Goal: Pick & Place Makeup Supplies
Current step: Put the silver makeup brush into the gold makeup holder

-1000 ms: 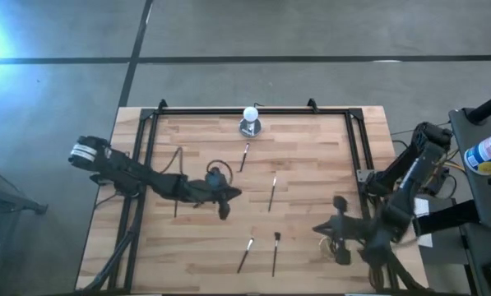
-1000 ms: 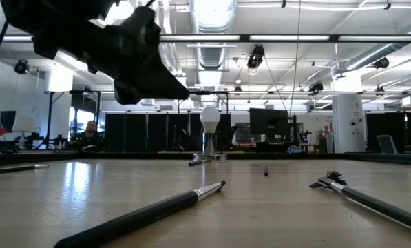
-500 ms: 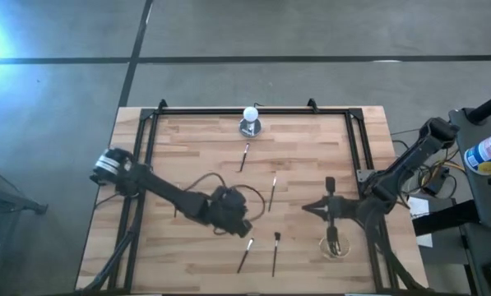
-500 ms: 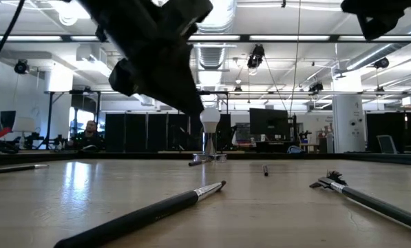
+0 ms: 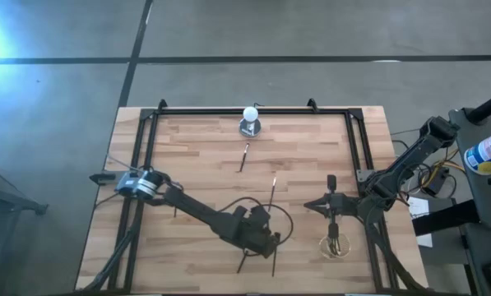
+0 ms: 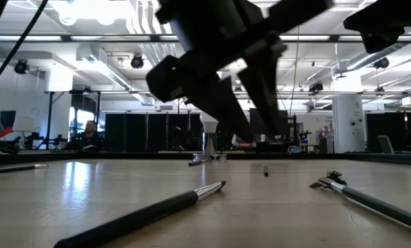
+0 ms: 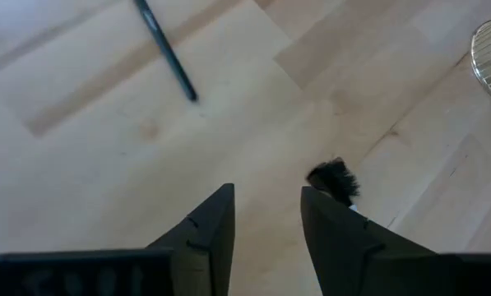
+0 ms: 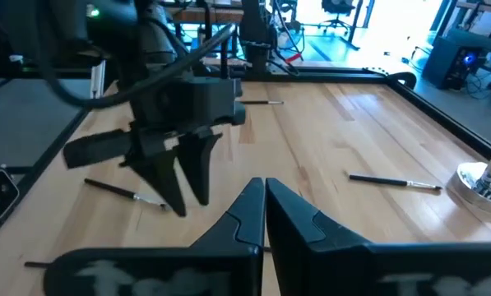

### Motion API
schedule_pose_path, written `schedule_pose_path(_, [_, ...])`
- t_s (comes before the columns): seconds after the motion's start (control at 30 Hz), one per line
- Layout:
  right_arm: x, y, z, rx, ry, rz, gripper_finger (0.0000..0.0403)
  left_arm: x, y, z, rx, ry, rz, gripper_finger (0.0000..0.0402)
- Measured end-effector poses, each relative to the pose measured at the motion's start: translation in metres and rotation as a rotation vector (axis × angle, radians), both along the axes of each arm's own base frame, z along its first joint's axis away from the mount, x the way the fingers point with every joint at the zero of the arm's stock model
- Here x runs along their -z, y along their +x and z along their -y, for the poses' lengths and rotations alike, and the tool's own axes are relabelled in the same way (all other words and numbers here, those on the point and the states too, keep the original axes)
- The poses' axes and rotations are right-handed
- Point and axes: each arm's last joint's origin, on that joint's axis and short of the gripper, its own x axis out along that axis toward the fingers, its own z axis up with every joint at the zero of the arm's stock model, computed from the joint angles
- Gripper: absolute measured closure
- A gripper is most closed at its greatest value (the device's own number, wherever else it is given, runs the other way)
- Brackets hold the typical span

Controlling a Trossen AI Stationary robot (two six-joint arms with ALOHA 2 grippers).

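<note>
Thin makeup brushes lie flat on the wooden table: two toward the far side [image 5: 244,156] [image 5: 272,191] and two near the front edge [image 5: 243,261] [image 5: 275,266]. My left gripper [image 5: 270,244] hangs open, fingers down, just above those two front brushes. In the left wrist view a dark bristle tip [image 7: 334,177] lies beside the outer side of one finger, with nothing between the fingers. My right gripper [image 5: 331,207] is shut and empty, hovering just on the far side of a wire cup [image 5: 334,245] with brushes in it.
A white ball on a round grey base [image 5: 250,120] stands at the middle of the far edge. A black metal frame [image 5: 354,140] runs along the table's far, left and right sides. Bare wood shows at the table's left part.
My left gripper has swept from the table's middle toward the right and the near edge, coming down over the two front brushes, and its fingers have opened. My right gripper drew back from over the wire cup toward the far edge, then held still.
</note>
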Motion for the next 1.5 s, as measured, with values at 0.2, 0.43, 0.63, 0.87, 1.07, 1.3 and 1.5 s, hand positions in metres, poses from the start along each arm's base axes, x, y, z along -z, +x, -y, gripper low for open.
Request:
schedule_pose_path(0.2, [0.012,-0.005,0.001,-0.015,-0.012,-0.025,0.0394,0.006,0.011,0.007,-0.051,-0.037,-0.078,0.0268])
schedule_pose_path(0.43, [0.02,-0.008,0.004,-0.022,-0.004,-0.026,0.0394,0.0,0.005,0.014,-0.1,-0.121,-0.18,0.0268])
schedule_pose_path(0.63, [0.02,-0.008,0.003,-0.025,-0.001,-0.027,0.0394,0.003,-0.005,0.027,-0.112,-0.172,-0.236,0.0268])
schedule_pose_path(0.87, [0.02,-0.008,0.003,-0.025,0.0,-0.025,0.0394,0.005,-0.009,0.029,-0.156,-0.122,-0.213,0.0268])
schedule_pose_path(1.07, [0.019,-0.008,0.003,-0.022,0.001,-0.021,0.0394,0.019,-0.014,0.028,-0.173,-0.138,-0.253,0.0268])
schedule_pose_path(1.3, [0.019,-0.008,0.003,-0.022,0.0,-0.02,0.0394,0.031,-0.015,0.028,-0.177,-0.161,-0.238,0.0279])
schedule_pose_path(1.5, [0.019,-0.008,0.003,-0.022,-0.001,-0.021,0.0394,0.032,-0.017,0.028,-0.182,-0.174,-0.265,0.0326])
